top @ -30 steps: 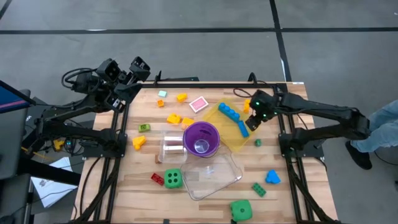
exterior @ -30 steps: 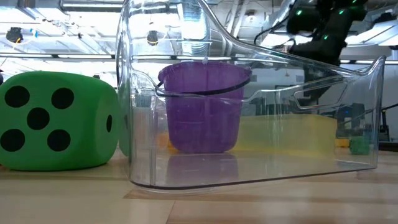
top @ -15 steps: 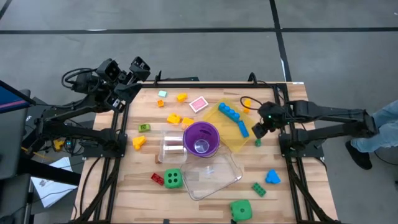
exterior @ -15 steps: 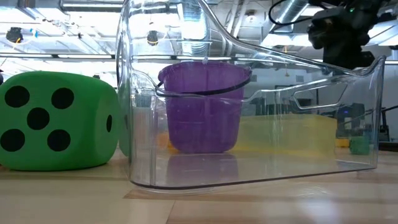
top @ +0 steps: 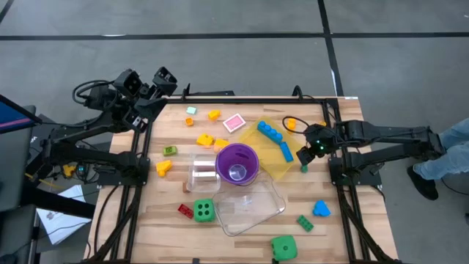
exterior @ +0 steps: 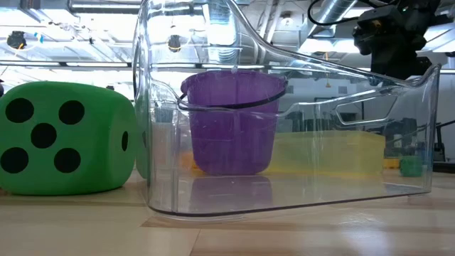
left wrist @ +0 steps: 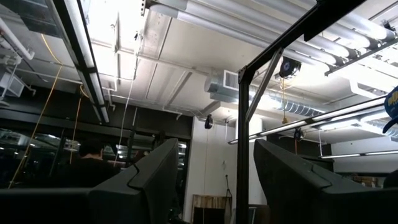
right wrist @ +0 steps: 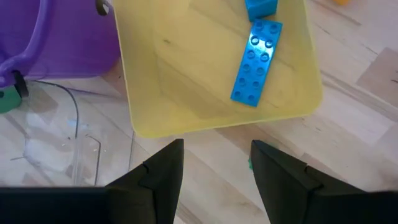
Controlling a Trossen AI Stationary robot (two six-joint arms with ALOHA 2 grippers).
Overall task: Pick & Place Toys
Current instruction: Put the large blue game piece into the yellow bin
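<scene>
I'm seeing the left gripper [top: 163, 78] parked off the table's [top: 242, 224] far left corner, fingers [left wrist: 155, 180] apart, holding nothing. Toward the middle, the flat blue brick [right wrist: 256, 61] is lying in the yellow tray [right wrist: 186, 115], its long axis running along the tray's length. At right, the right gripper [top: 302, 149] is hovering just beside the tray's edge, fingers [right wrist: 273, 174] spread and empty. I'm reading no lettering anywhere.

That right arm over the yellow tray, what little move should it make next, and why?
Probably lower the right gripper, its fingers open, toward the small green bit on the wood beside the yellow translucent tray. That toy lies loose just below it, the nearest one outside any container.
</scene>
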